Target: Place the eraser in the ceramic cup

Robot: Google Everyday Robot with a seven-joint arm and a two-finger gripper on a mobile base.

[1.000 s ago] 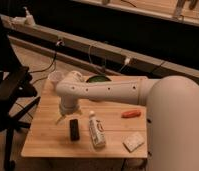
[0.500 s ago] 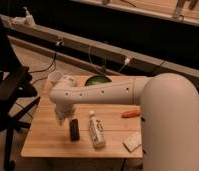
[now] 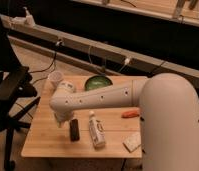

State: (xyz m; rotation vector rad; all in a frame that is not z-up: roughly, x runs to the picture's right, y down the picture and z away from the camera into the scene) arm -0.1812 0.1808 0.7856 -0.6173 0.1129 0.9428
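Note:
The eraser is a small black bar lying on the wooden table, near the front left. The ceramic cup is a small white cup at the table's back left corner. My white arm reaches in from the right across the table. My gripper hangs down from the wrist just left of the eraser and slightly behind it, well in front of the cup. The arm hides part of the table between the cup and the eraser.
A round green bowl stands at the back, right of the cup. A white tube lies right of the eraser. An orange carrot-like object and a pale block lie at the right. A black chair stands left of the table.
My arm has swung left and forward, so the wrist and gripper are now lower and close beside the eraser. The objects on the table have not moved.

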